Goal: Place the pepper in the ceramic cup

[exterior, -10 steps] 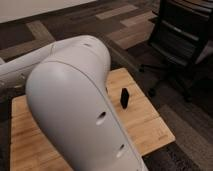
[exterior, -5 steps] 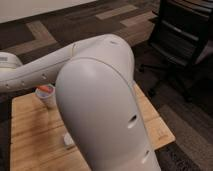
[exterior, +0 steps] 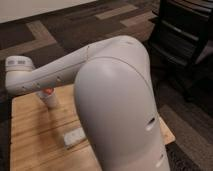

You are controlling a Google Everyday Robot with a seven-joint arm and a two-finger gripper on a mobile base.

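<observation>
A white ceramic cup (exterior: 51, 102) stands on the wooden table (exterior: 33, 131) at the left, just below the arm's far end. A small orange patch, the pepper (exterior: 47, 92), shows at the cup's rim; whether it lies inside or hangs above the cup I cannot tell. My gripper is hidden behind the arm's end link (exterior: 21, 76) at the left, over the cup, and it is shut. What it holds, if anything, is hidden. The big white arm (exterior: 117, 105) fills the middle of the camera view.
A pale whitish block (exterior: 74, 136) lies on the table in front of the cup. A black office chair (exterior: 185, 35) stands at the back right on the patterned carpet. The table's right edge runs near the arm's elbow.
The arm has swung further to the right across the view, uncovering more of the table's left side. The cup and the pale block now show more fully.
</observation>
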